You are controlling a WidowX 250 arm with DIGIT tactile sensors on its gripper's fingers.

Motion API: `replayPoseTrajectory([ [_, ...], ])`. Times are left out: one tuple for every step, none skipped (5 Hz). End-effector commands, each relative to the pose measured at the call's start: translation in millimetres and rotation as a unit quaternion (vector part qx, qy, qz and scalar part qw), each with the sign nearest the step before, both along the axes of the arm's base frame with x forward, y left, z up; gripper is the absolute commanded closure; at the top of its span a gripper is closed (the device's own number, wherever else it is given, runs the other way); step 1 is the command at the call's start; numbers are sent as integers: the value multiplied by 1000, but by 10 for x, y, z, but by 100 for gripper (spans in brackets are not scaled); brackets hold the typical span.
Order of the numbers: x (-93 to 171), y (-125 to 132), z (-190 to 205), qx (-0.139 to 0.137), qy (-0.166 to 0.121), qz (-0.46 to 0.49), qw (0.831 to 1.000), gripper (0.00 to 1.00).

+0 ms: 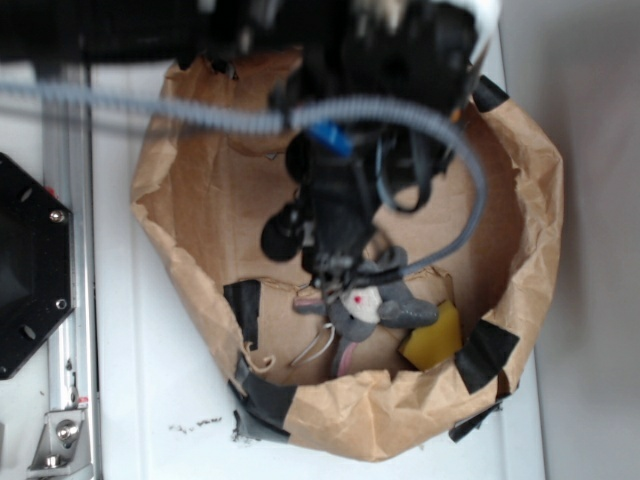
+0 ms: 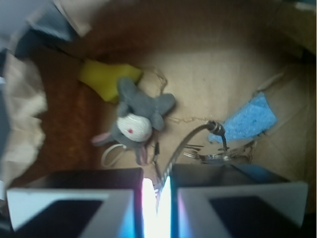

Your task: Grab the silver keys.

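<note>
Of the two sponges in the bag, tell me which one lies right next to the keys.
The blue sponge: it sits beside the silver keys, while the yellow sponge lies beyond the plush mouse.

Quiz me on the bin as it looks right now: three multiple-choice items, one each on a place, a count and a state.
1. The silver keys lie nearest:
A the yellow sponge
B the blue sponge
C the bag's outside

2. Sponges in the bag:
A one
B two
C four

3. The gripper's jaws are:
A wide apart
B close together
C out of view

Answers:
1 B: the silver keys lie just below the blue sponge.
2 B: there is the blue one, and a yellow sponge by the plush mouse.
3 B: only a thin gap shows at the gripper.
</note>
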State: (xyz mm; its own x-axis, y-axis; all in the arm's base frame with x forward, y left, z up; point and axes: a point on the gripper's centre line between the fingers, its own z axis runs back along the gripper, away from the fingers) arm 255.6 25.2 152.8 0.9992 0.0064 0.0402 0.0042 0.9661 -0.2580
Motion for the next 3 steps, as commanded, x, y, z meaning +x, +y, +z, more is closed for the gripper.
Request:
replayPoseTrajectory([
  [37, 95, 77, 29, -33, 24, 999, 100],
  [34, 70, 51, 36, -36, 22, 998, 100],
  [23, 54, 28, 38, -30, 19, 999, 100],
])
